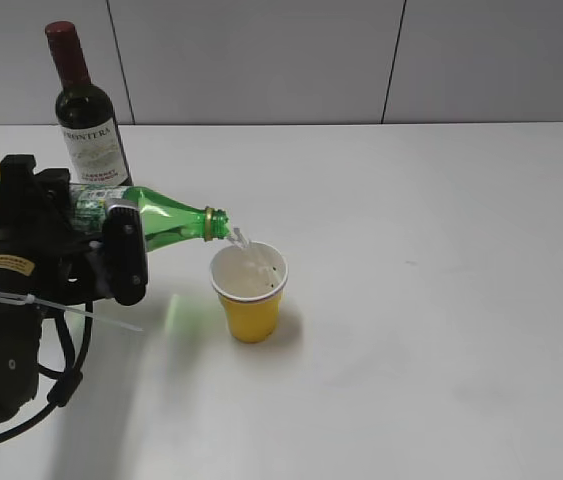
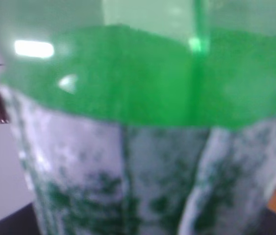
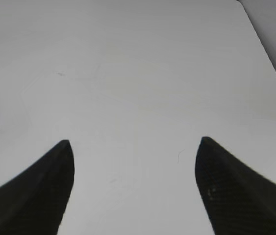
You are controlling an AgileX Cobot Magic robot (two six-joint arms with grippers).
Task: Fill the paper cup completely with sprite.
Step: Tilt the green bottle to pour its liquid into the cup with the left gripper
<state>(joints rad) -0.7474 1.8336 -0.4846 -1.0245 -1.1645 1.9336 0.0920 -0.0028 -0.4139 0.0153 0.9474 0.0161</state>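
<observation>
One stream runs from the tipped sprite bottle (image 1: pixel 166 222), pinched by the left tool (image 1: pixel 111 255), into the paper cup (image 1: pixel 250 291); right tool (image 3: pixel 133 188) spread, unloaded.

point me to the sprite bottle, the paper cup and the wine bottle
sprite bottle (image 1: pixel 171 222), exterior view, on the green shoulder ahead of the gripper.
paper cup (image 1: pixel 251 313), exterior view, on the yellow outer wall.
wine bottle (image 1: pixel 89 140), exterior view, on the white label.
</observation>
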